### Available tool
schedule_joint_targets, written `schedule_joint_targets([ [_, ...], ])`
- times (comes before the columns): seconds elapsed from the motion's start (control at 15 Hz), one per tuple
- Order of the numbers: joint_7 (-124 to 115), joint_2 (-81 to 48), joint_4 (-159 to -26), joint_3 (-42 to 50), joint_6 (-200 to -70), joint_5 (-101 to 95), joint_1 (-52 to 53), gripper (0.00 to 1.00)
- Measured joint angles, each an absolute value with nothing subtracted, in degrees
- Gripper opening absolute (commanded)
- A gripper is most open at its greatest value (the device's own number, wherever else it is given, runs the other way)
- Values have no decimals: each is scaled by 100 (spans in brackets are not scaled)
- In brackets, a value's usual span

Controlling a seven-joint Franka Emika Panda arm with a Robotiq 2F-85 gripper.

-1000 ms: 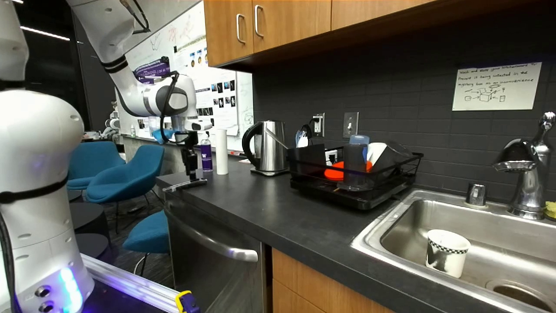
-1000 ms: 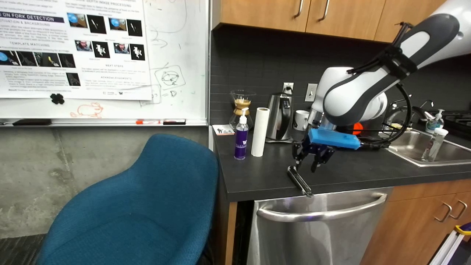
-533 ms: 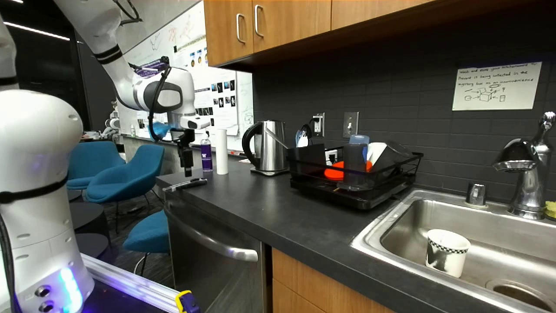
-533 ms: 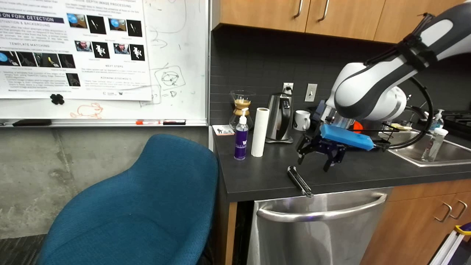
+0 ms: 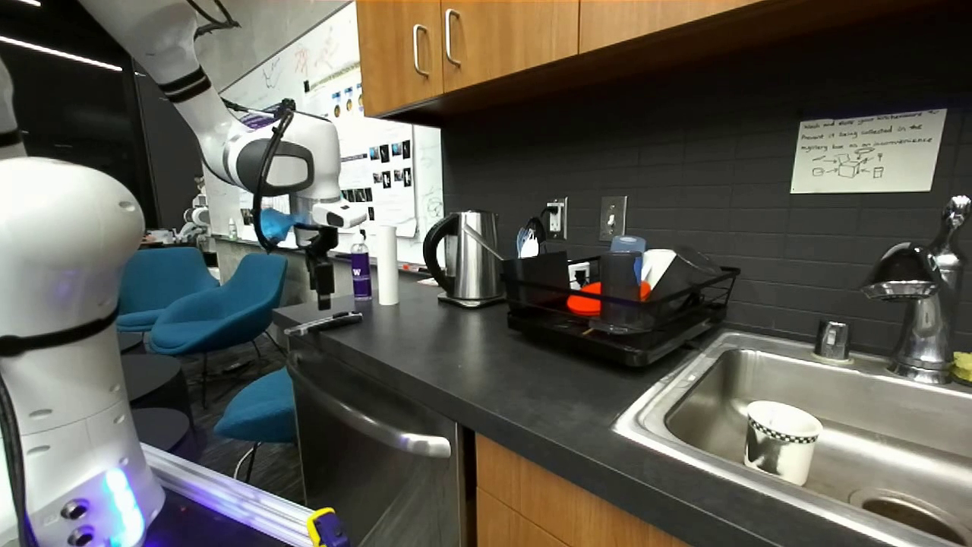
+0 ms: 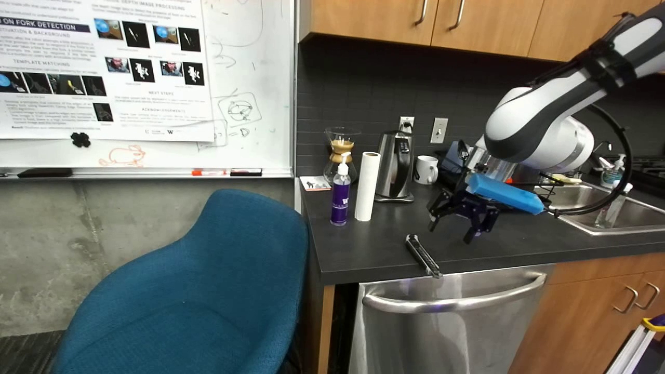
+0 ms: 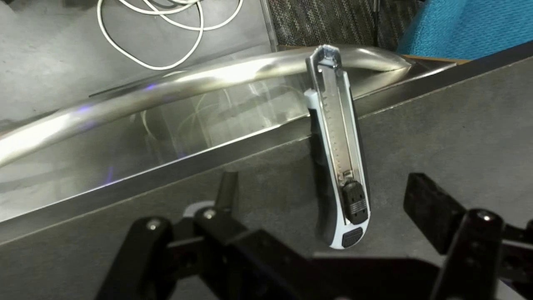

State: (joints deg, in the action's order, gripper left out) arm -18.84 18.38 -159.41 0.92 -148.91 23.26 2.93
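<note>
The paper sign [image 5: 869, 151] has writing by hand: "Wash and store your kitchenware to Prevent it being collected in the mystery box as an inconvenience." On the big poster [image 6: 106, 70] you can read "ON FORK DETECTION," "TEMPLATE MATCHING," "NEXT STEPS" and "ACKNOWLEDGEMENTS," with a little "W" near the bottom. The purple pump bottle [image 6: 340, 200] has a white "W" on its front. The whiteboard [image 6: 275, 150] shows a hand-drawn "D." The poster's smaller words are too fuzzy.
</note>
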Motion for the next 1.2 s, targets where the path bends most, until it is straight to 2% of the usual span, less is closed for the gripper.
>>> schedule_joint_targets([
  [0.53,-738,1762,-15944,558,-14639,2962,284,100],
  [1.2,-310,2083,-15878,451,-14152,2851,298,100],
])
